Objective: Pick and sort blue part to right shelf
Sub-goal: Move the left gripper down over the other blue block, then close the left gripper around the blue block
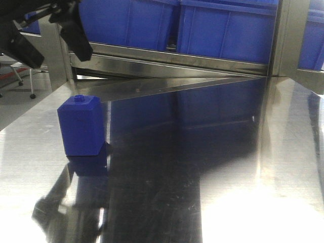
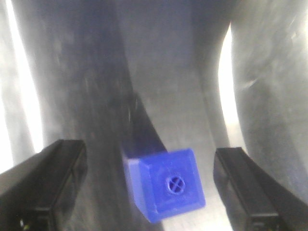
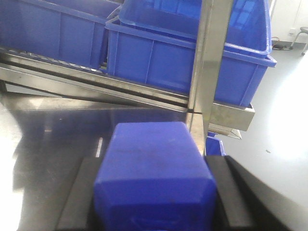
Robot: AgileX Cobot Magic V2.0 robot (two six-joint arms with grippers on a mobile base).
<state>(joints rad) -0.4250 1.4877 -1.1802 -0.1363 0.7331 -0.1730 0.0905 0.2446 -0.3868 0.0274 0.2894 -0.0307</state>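
My right gripper (image 3: pixel 153 195) is shut on the blue part (image 3: pixel 150 159), a deep-blue block with sloped shoulders. It fills the gap between the black fingers (image 3: pixel 79 192), in front of the shelf of bins. A squatter blue block with a tiny round stud (image 1: pixel 81 126) stands upright on the steel table (image 1: pixel 202 167) at the left. My left gripper (image 1: pixel 50 40) hangs open above and behind that block. In the left wrist view the studded block (image 2: pixel 166 185) sits between the wide-open jaws of the left gripper (image 2: pixel 148 150), untouched. The right gripper is out of the front view.
Blue plastic bins (image 1: pixel 223 25) sit on a sloped steel shelf rail (image 1: pixel 177 61) at the back of the table; they also show in the right wrist view (image 3: pixel 183 53). A vertical steel post (image 3: pixel 211 62) stands just ahead of the right gripper. The floor lies off the table's left edge.
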